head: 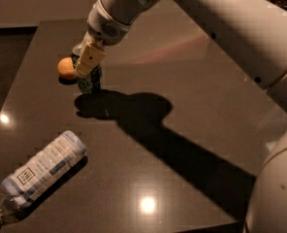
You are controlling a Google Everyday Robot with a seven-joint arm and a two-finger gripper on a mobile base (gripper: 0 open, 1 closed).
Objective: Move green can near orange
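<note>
At the far left of the dark tabletop (206,81), the gripper (85,68) reaches down from the white arm (206,13), its jaws closed around the upper part of the upright can (91,83). The can stands just right of the orange (66,68), so near that they seem to touch; whether its base rests on the surface cannot be told. A plastic bottle (39,171) lies on its side well apart, at the near left corner. The arm's shadow falls across the middle.
</note>
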